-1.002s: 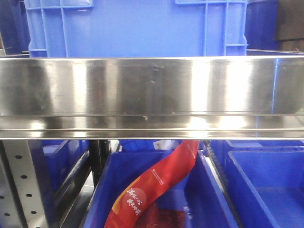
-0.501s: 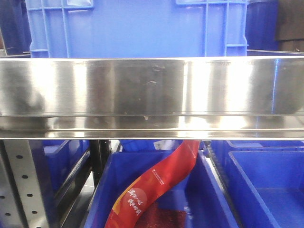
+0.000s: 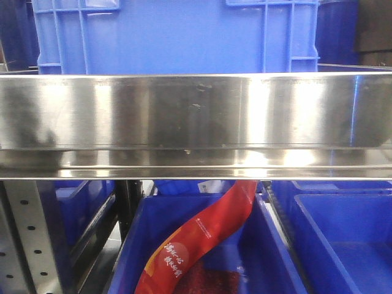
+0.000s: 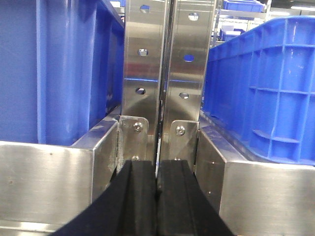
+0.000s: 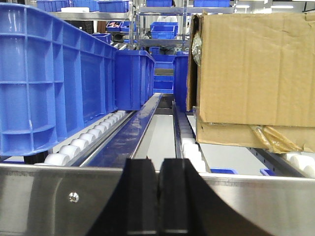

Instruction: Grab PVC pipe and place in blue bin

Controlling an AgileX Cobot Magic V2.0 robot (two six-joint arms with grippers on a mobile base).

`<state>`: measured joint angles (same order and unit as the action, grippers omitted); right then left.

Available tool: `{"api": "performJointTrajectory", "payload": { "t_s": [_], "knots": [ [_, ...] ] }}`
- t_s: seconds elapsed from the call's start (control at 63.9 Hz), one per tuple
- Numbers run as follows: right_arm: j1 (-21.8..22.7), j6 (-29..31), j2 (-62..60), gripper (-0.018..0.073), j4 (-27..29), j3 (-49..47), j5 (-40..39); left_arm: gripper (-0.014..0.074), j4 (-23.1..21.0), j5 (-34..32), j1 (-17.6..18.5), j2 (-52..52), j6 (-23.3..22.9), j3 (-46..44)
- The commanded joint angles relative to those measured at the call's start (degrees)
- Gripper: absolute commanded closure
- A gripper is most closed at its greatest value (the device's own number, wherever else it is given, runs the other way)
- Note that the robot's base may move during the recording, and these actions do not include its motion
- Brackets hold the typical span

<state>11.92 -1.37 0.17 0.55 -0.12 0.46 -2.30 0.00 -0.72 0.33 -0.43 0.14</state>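
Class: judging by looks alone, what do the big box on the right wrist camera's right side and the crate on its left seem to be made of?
The box looks like matte brown corrugated cardboard: creased, with torn lower edges. The crate appears to be moulded blue plastic, slightly glossy, with ribbed walls.

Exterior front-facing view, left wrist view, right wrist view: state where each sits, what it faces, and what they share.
Front view: low, level, facing a steel shelf rail; no robot parts show.
Left wrist: behind the closed left gripper, facing steel uprights.
Right wrist: behind the closed right gripper, facing a roller lane and cardboard box.
Shared: blue bins; no PVC pipe.
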Motion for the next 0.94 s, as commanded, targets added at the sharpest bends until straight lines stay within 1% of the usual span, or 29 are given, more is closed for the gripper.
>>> {"api": "performJointTrajectory", "payload": {
  "t_s": [0.0, 0.094, 0.172, 0.924],
  "knots": [
    [0.0, -0.1, -0.2, 0.0721, -0.6, 0.1, -1.3, 0.0707, 0.3, -0.5, 1.6, -0.3, 0.4, -0.1],
    [0.0, -0.1, -0.2, 0.0721, -0.6, 0.1, -1.3, 0.0707, 0.3, -0.5, 3.8, -0.3, 0.4, -0.1],
    [0.0, -0.1, -0.2, 0.0721, -0.6, 0.1, -1.3, 0.0707, 0.3, -0.5, 4.6, -0.3, 0.4, -0.1],
    [0.0, -0.1, -0.2, 0.0721, -0.6, 0.1, -1.3, 0.0707, 0.3, -1.0, 4.4, -0.3, 0.4, -0.1]
  ]
}}
